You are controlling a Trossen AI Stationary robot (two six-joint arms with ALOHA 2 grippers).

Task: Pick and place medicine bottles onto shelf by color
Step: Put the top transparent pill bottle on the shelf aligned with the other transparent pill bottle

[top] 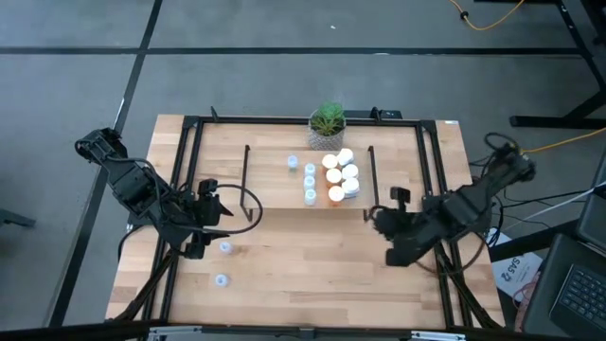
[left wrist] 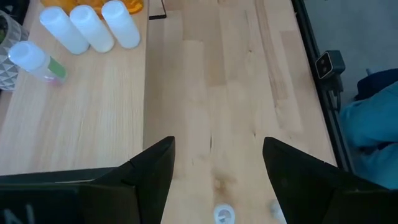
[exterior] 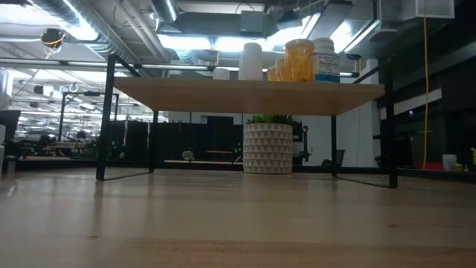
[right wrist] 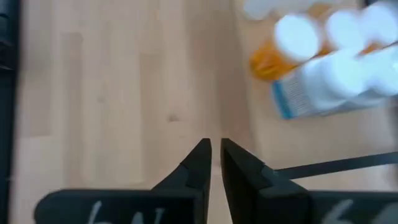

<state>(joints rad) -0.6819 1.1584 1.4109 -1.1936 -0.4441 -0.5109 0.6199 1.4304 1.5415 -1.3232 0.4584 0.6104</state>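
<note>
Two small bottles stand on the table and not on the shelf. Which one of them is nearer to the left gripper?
The small clear bottle just beside the left gripper. The other loose bottle stands farther toward the table's front edge, clearly apart from the arm.

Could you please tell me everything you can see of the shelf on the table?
The shelf is a low light-wood board on thin black metal side frames, standing level toward the table's back half. Small pale bottles stand around its middle, and larger white and orange bottles stand on its right half. A potted plant sits behind it. No gripper touches it.
</note>
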